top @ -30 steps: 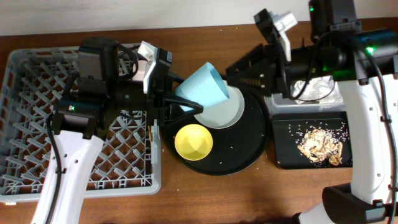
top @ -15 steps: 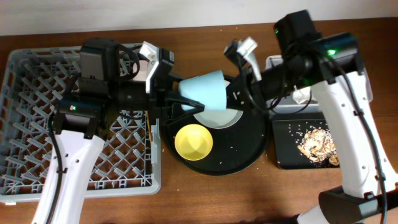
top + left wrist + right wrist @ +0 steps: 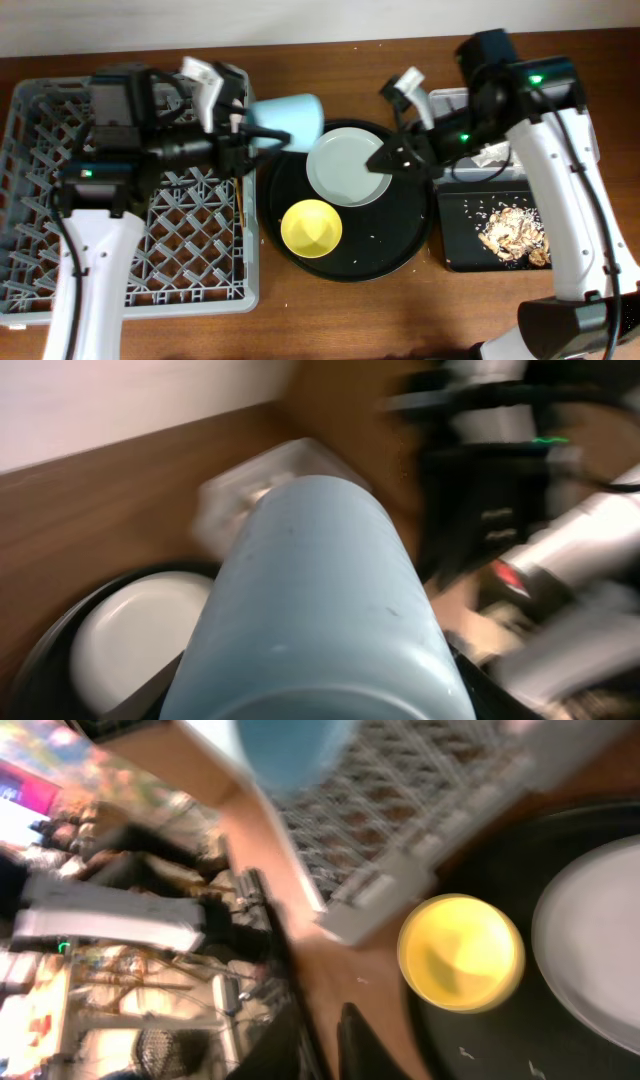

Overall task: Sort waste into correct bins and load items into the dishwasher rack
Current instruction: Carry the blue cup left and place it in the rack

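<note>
we note: light-blue cup (image 3: 291, 118), pinched in left claw (image 3: 260, 136), has swung off plate (image 3: 346, 172) toward rack (image 3: 40, 230) edge, held aloft on its side. right claw (image 3: 386, 160) has come to plate rim; spread or pressed together, we cannot tell. our judgement: cup loading comes next.

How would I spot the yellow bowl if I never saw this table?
Find the big round black tray right of the grey dishwasher rack. Two round dishes sit on it, and the yellow bowl is the one nearer the robot. It is bright yellow and smaller than the pale plate beside it.
</note>
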`<state>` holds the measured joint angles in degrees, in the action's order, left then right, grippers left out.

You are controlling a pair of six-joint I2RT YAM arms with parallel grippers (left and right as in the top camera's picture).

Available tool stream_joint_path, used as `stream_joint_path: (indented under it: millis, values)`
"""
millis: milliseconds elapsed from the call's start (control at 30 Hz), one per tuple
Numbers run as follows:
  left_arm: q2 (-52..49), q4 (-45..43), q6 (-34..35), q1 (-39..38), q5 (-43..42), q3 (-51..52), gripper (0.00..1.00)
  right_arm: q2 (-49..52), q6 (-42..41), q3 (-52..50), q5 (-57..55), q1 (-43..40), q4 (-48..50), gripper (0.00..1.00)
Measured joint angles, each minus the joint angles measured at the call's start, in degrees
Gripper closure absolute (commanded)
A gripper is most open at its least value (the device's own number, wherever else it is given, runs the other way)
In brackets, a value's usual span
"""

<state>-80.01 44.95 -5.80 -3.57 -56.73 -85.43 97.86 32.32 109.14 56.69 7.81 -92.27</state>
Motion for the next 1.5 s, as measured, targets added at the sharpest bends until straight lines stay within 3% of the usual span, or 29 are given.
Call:
stream_joint_path:
  millis: [267,433,800,933,1000,1267,1300,1433,1500]
  values:
    - [0.0,5.0,2.9,3.0,34.9,0.0,0.58,0.0,-0.2,-0.1,-12.5,-3.1,0.4,0.02]
    - [-1.7,4.6,5.8,3.0,46.0,-0.1,0.58,0.0,-0.2,-0.1,-14.6,-3.1,0.4,0.02]
    - [-17.2,2.8,7.4,3.3,54.7,-0.1,0.57,0.0,-0.2,-0.1,-15.3,-3.1,0.3,0.02]
    - [-20.0,2.5,7.4,3.9,56.7,-0.1,0.57,0.0,-0.2,-0.1,-15.3,-3.1,0.3,0.02]
    - [-21.2,2.5,7.4,4.1,57.3,-0.1,0.49,0.0,-0.2,-0.1,-15.3,-3.1,0.4,0.02]
    - [-23.9,1.7,7.4,4.1,59.3,-0.1,0.48,0.0,-0.2,-0.1,-15.3,-3.1,0.4,0.02]
    - [-24.1,1.2,7.4,4.1,59.7,-0.1,0.44,0.0,-0.2,-0.1,-15.3,-3.1,0.3,0.02]
    - [-24.3,0.8,7.5,4.1,60.3,-0.1,0.05,0.0,-0.2,-0.1,-15.3,-3.1,0.3,0.02]
    - [-24.3,0.7,8.0,4.1,60.3,-0.1,0.01,0.0,-0.2,-0.1,-15.3,-3.1,0.4,0.02]
